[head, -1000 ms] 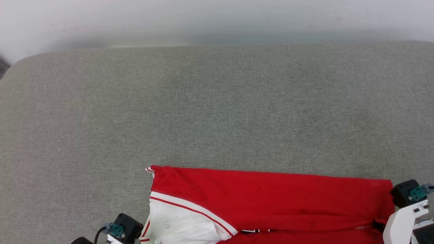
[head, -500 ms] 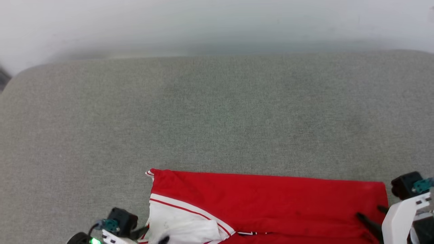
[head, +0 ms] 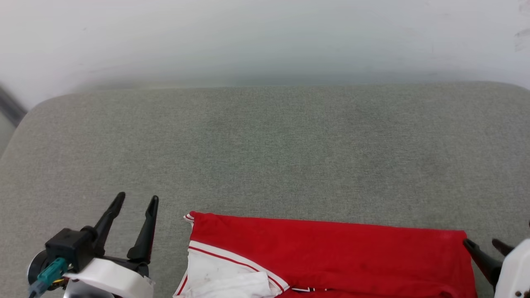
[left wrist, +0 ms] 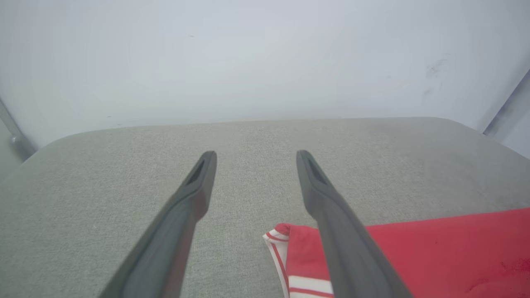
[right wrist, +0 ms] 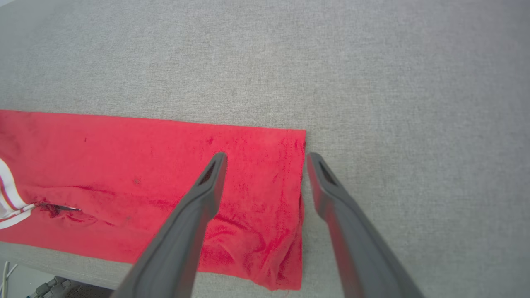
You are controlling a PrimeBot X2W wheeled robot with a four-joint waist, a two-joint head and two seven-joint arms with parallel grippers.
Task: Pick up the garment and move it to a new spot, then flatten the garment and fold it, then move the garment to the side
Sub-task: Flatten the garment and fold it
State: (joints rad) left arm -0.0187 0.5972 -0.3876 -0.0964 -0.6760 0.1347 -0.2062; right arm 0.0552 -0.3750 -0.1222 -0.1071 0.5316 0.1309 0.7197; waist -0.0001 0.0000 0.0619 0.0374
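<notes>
Here my left pincer (left wrist: 255, 153) and right pincer (right wrist: 266, 156) gape empty; the jersey (head: 331, 248), lying at the bench's (head: 265, 145) near edge, may slide off.

The jersey (head: 331, 248) lies near our edge of the worktop (head: 265, 145), our left gripper (head: 137, 197) left of it, our right gripper (head: 480, 241) over its right end.

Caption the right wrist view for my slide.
Open right gripper poised over the red shirt's edge on a grey cushion.
</notes>
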